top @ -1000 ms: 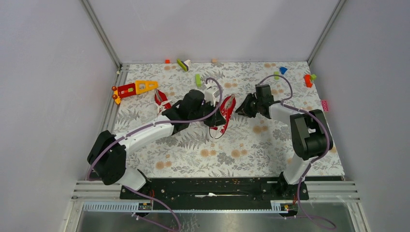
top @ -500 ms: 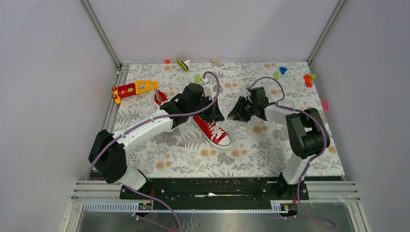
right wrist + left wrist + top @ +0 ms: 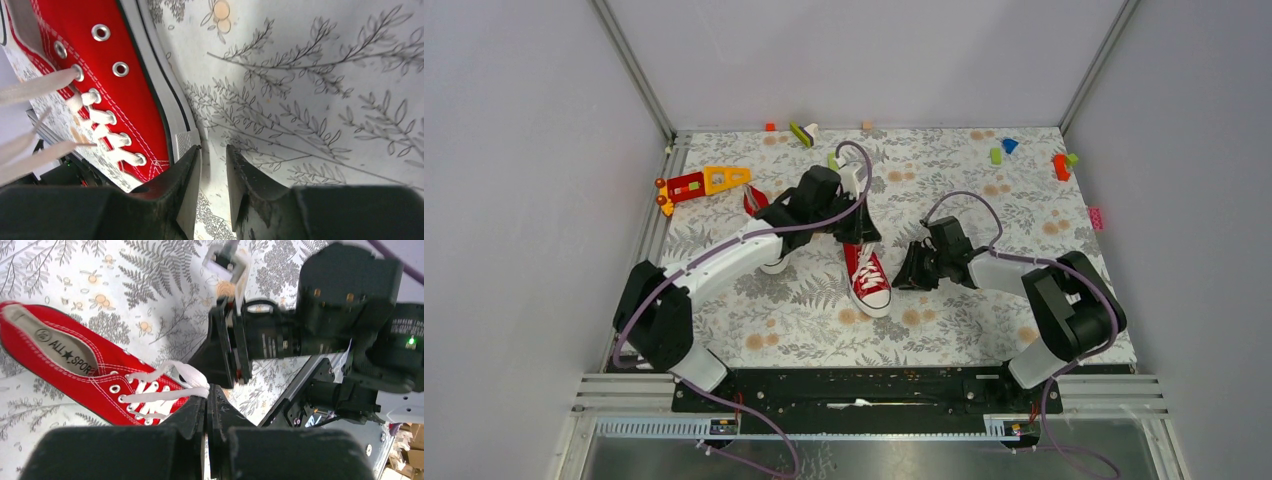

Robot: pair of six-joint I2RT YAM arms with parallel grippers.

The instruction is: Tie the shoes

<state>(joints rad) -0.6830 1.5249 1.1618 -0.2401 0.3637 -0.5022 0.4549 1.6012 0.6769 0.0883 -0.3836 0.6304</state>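
Lace (image 3: 172, 394) tight in left tool (image 3: 206, 390); right tool (image 3: 213, 148) narrowly apart beside red shoe (image 3: 135, 95).

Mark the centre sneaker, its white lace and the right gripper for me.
centre sneaker (image 3: 866, 278): top external view, laced upper.
white lace (image 3: 189, 373): left wrist view, loose strand above the eyelets.
right gripper (image 3: 213, 152): right wrist view, gap between its fingertips.

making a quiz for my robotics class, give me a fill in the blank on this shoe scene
1. The left gripper is shut on a white ___ of the red sneaker.
2. The right gripper holds ___.
3. The right gripper sits beside the sneaker's white rubber ___.
Missing words: lace; nothing; sole.
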